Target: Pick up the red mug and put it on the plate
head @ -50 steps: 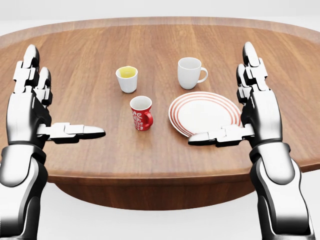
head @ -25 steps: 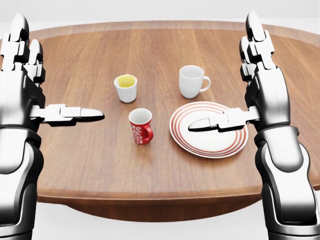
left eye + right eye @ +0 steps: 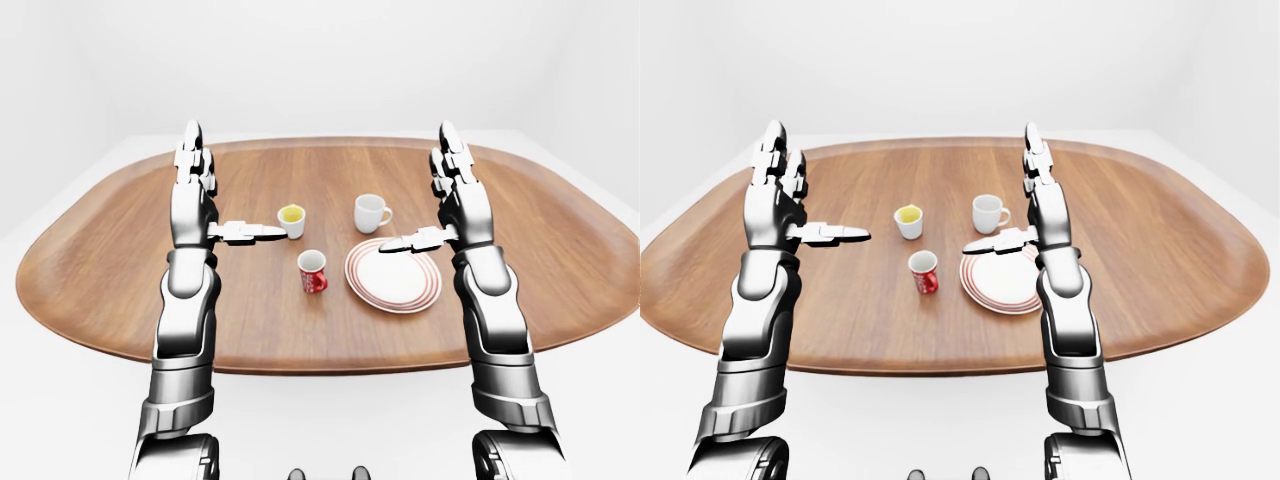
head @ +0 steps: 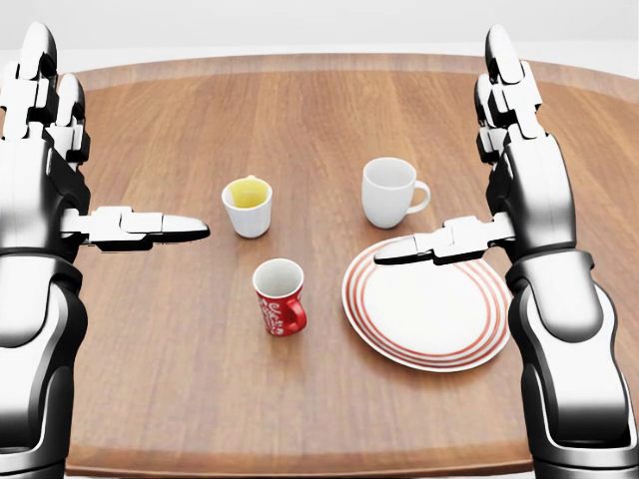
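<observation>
Across the whole scene lies an oval wooden worktop (image 3: 100,270), carrying every object; white surroundings. Left hand (image 4: 45,190) raised at the left edge of the head view: two fingers (image 4: 38,70) upright and extended, thumb stretched sideways toward the middle, spread wide, holding nothing, touching nothing. Right hand (image 4: 524,180) mirrors it at the right edge: fingers straight up, thumb pointing left, spread wide and empty; in the head view the thumb tip overlaps the upper rim of the plate, contact cannot be judged. Plate (image 4: 429,329): white with red concentric rings at the rim, flat on the worktop, nothing on it, lower right of centre in the head view. White mug (image 4: 391,192): upright above the plate, near it but apart, handle to the right. Red mug (image 4: 280,297): upright on the worktop, just left of the plate, not touching it, white inside, white pattern on the wall, handle to the lower right. Small white cup (image 4: 248,207): upright, yellow inside, above and left of the red mug, apart from it.
</observation>
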Controlling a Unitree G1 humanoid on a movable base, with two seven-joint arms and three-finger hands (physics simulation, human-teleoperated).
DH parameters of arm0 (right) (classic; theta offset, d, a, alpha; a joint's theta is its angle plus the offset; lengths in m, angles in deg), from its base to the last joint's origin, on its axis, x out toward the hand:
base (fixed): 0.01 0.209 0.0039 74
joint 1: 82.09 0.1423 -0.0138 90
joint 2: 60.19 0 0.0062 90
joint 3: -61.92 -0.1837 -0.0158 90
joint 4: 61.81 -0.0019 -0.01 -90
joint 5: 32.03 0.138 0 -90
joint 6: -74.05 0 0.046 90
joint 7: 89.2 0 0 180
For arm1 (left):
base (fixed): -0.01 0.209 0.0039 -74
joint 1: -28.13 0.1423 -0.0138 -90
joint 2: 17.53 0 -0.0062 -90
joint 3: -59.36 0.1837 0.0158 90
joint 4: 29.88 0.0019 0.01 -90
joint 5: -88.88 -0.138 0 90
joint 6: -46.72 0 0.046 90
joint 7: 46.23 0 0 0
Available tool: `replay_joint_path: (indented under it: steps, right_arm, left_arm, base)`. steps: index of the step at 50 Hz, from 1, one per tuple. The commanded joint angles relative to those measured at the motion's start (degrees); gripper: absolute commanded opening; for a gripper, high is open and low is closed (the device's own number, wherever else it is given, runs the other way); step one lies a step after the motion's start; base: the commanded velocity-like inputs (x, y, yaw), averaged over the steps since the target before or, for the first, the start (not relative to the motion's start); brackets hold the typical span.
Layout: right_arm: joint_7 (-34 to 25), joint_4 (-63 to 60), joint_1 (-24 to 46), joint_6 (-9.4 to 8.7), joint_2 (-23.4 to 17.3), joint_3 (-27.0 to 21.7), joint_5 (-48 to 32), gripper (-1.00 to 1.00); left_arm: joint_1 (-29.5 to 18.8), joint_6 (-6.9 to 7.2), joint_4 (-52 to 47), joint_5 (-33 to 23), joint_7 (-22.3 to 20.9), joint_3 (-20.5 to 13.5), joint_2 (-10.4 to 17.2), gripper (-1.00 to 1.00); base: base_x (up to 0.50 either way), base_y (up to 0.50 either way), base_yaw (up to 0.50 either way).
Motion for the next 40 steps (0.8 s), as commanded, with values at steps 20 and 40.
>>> replay_joint_path:
  steps: [20, 40]
  right_arm:
    - [-0.4, -0.3, -0.1, 0.0, 0.1, 0.1, -0.7, 1.0]
    - [-0.6, -0.4, 0.3, 0.0, -0.1, 0.1, -1.0, 1.0]
  left_arm:
    - [0.4, 0.0, -1.0, 0.0, -0.1, -0.1, 0.0, 1.0]
    - [0.5, 0.0, -1.3, -0.1, -0.2, -0.1, 0.0, 1.0]
  base:
    - [0.29, 0.0, 0.0]
    - [0.29, 0.0, 0.0]
